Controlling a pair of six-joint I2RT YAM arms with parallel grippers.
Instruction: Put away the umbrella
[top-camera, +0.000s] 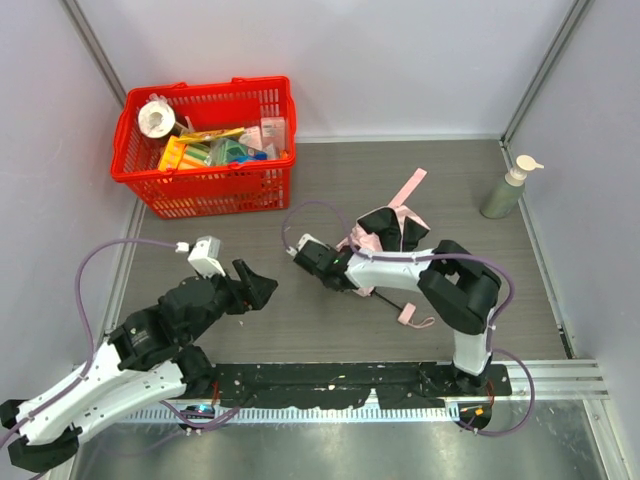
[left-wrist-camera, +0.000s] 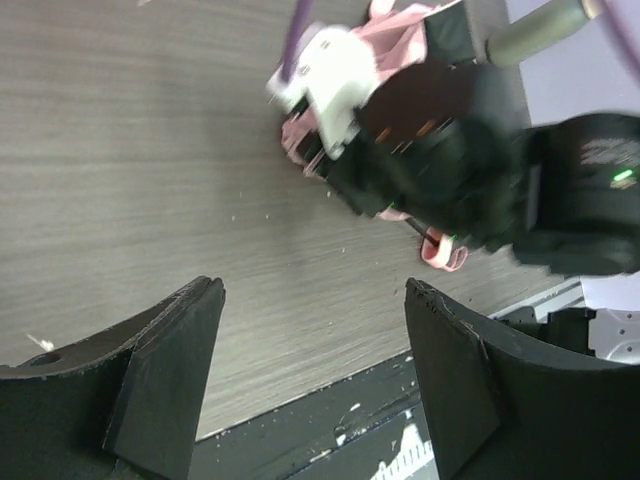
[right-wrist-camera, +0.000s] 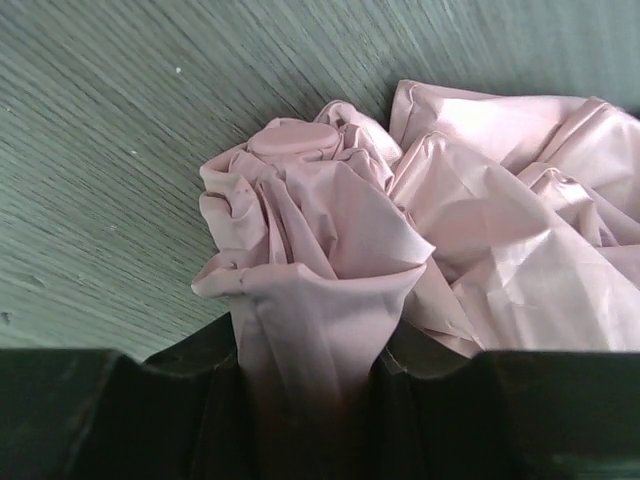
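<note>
the right gripper (right-wrist-camera: 312, 390) clamps a fold of the pale pink umbrella (right-wrist-camera: 420, 230). its crumpled fabric lies on the table (top-camera: 250, 230) right of centre, partly under that arm, with its handle (top-camera: 408, 316) on the near side. the left gripper (left-wrist-camera: 312, 300) stands wide and empty, just left of the right one. a red basket (top-camera: 205, 190) sits far left, a bottle (top-camera: 505, 190) far right.

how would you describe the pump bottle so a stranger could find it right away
Look at the table's far right corner. The bottle stands there upright, apart from the pink umbrella. It alone is grey-green with a white pump on top.
</note>
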